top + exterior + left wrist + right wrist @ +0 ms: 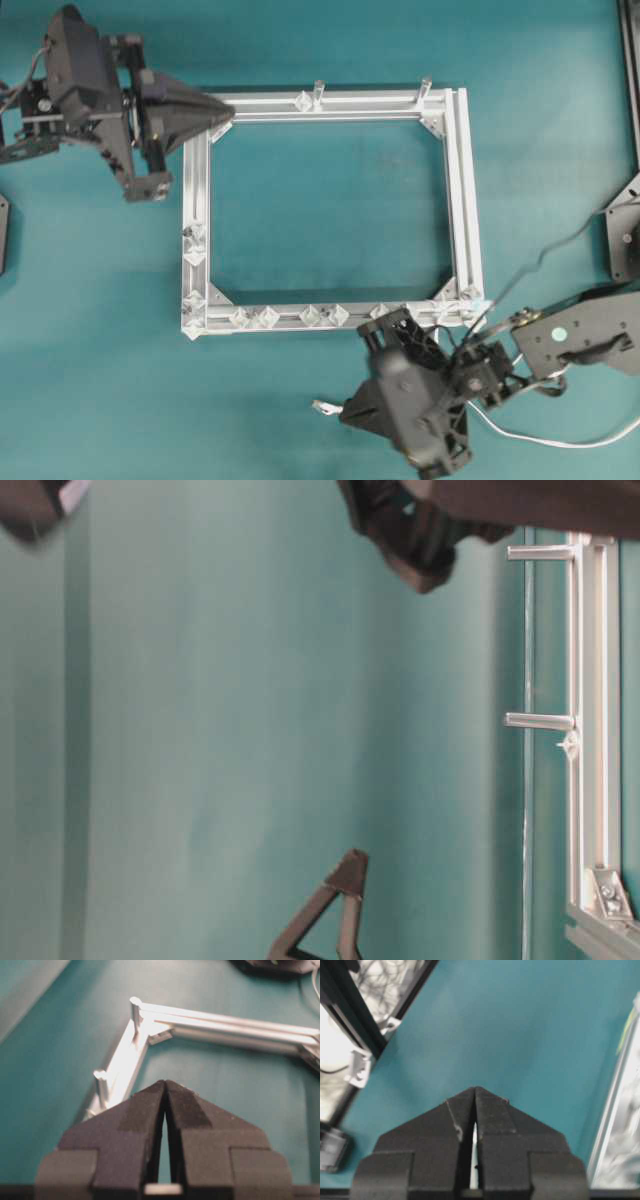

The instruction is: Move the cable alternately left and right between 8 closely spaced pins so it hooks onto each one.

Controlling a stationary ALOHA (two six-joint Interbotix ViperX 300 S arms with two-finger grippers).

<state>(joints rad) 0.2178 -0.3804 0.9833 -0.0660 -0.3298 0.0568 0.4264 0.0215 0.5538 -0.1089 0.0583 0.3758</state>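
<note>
The silver frame (463, 200) lies flat on teal cloth. Pale diamond pins (310, 316) dot its near rail, with more on the left rail (193, 257). My right gripper (344, 411) hovers just outside the near rail, shut on the white cable (560, 441). The cable's plug (322, 407) pokes out past the tips. In the right wrist view a white sliver of cable (474, 1152) shows between the shut jaws of the gripper (475, 1089). My left gripper (225, 112) is shut and empty over the frame's far left corner; the left wrist view shows its tips (165, 1082) touching.
Two slim silver posts (319, 92) (424, 88) stand on the far rail, and a lone pin (303, 101) sits beside one. A dark robot wire (560, 245) curves off the frame's near right corner. A black table-edge rail (630, 60) runs along the right side.
</note>
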